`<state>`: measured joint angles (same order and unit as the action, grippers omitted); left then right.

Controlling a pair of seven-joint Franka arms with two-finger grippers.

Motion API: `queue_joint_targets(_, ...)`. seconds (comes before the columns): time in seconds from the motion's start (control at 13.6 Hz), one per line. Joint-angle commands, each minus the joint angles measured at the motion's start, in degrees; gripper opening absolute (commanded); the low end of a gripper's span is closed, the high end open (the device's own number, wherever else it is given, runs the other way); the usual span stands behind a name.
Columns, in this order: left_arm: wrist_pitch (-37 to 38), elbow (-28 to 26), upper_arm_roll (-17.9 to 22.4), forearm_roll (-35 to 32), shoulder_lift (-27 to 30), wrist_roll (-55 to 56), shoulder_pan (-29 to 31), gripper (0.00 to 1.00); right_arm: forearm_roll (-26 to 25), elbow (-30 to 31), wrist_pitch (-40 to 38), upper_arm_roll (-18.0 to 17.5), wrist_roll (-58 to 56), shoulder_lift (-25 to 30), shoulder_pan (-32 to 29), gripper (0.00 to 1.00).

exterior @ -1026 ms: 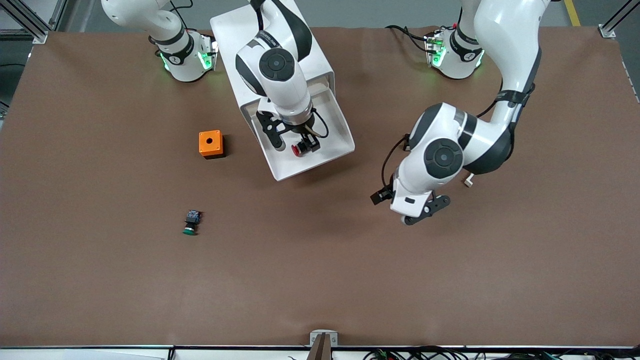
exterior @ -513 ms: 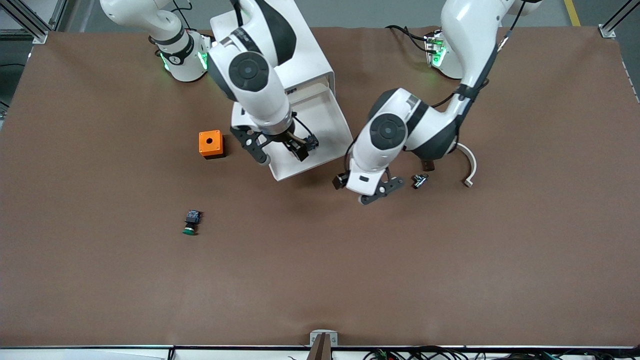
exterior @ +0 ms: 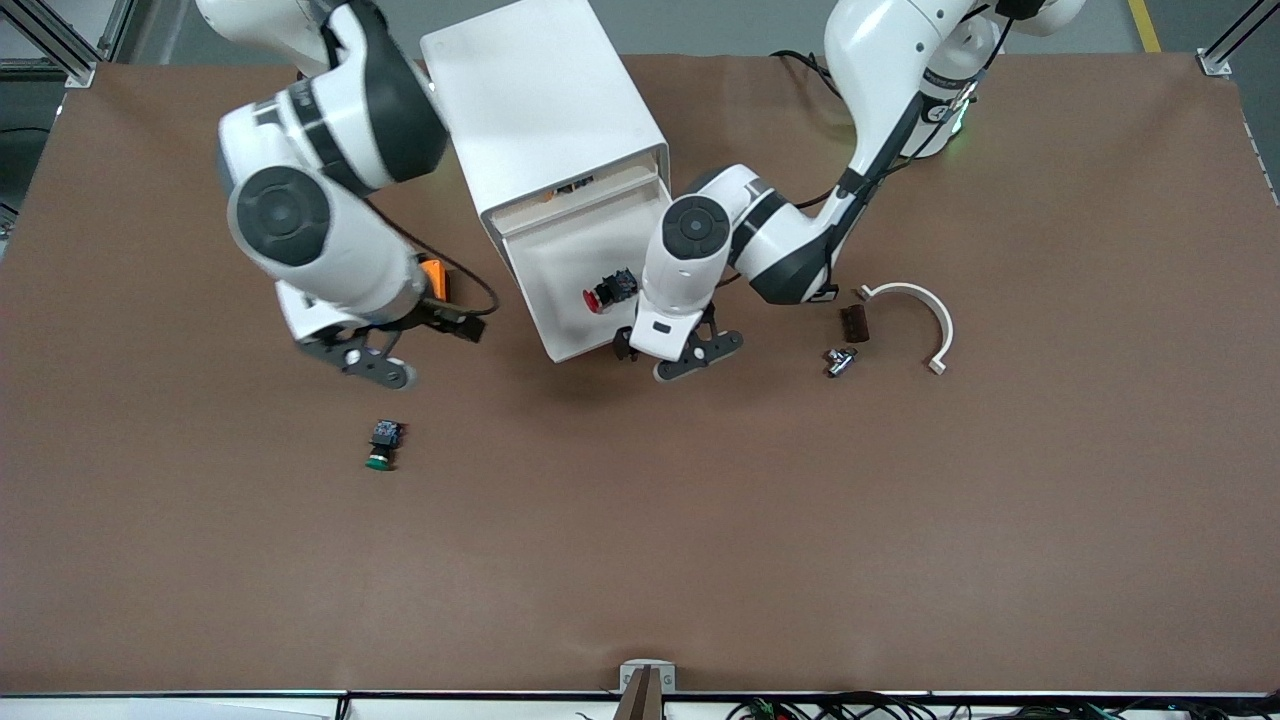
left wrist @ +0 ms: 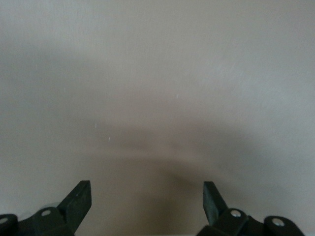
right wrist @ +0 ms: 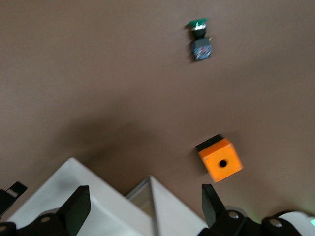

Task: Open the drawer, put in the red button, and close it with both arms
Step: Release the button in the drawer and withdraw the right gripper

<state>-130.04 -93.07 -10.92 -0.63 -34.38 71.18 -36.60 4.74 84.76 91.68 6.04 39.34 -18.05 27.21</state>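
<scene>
The red button (exterior: 605, 292) lies in the open drawer (exterior: 585, 345) of the white cabinet (exterior: 545, 100). My left gripper (exterior: 680, 358) is open and empty, right at the drawer's front panel near its corner. In the left wrist view the white panel (left wrist: 157, 98) fills the picture close before the open left gripper (left wrist: 147, 201). My right gripper (exterior: 365, 360) is open and empty, up over the table beside the drawer, toward the right arm's end. The right wrist view shows the right gripper (right wrist: 145, 206) open with the drawer's white corner (right wrist: 98, 196) under it.
An orange box with a hole (exterior: 434, 280) sits partly under my right arm and also shows in the right wrist view (right wrist: 220, 160). A green-capped switch (exterior: 383, 447) lies nearer the front camera. A white curved piece (exterior: 925, 310), a brown block (exterior: 853, 322) and a small metal part (exterior: 838, 360) lie toward the left arm's end.
My right gripper let go of the red button in the drawer and pulled away toward the right arm's end. My left gripper swung in to the drawer's front panel.
</scene>
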Motion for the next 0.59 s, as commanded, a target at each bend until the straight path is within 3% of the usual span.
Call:
queue_joint_targets(0.0, -0.04, -2.55, -2.25, -0.52, 0.89, 4.03, -0.58, 1.0, -1.4, -0.56, -2.64, -1.12, -13.19, 1.35, -6.79, 1.0)
queue_joint_targets(0.22, -0.04, -2.9, -6.03, -0.52, 0.45, 11.84, -0.67, 1.0, -5.61, -0.56, -3.53, -1.12, -25.59, 2.58, -12.42, 1.0)
queue_joint_targets(0.51, 0.05, -3.08, -10.78, -0.52, -0.95, 19.76, -0.84, 1.0, -5.71, -0.9, -5.27, -1.03, -40.62, 4.07, -21.03, 1.0)
